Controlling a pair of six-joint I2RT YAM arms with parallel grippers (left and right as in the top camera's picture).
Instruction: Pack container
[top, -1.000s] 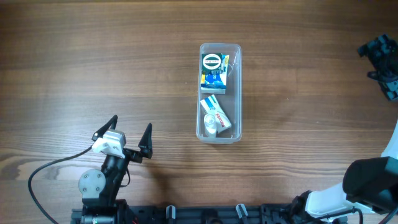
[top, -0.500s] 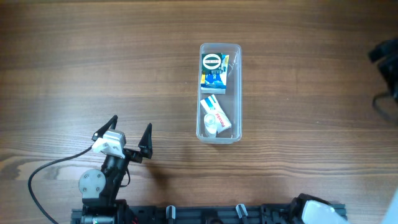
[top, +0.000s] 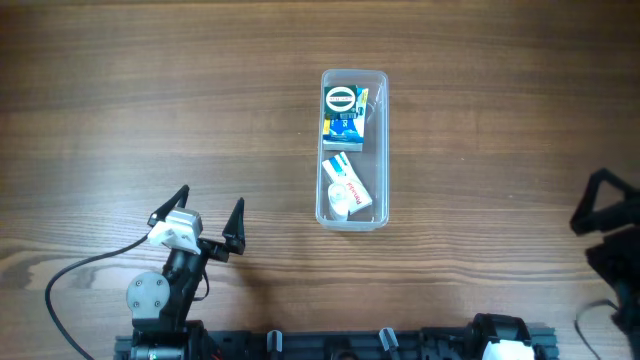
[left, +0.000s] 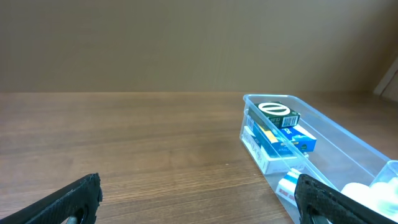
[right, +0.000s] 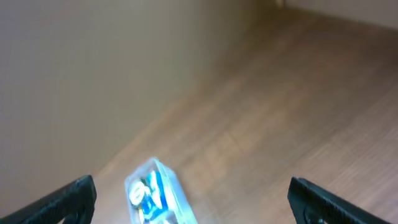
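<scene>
We see the right claw (top: 590, 238) cut off at four o'clock; the container (right: 155, 194) blurs, cropped, at seven o'clock.

There's the left end effector (top: 211, 197), parked low at the near left, wrist tilted, fingers spread wide with nothing between them. Over at the right edge, the right end effector (right: 191, 186) is blurred from overhead, its fingers splayed wide too.
</scene>
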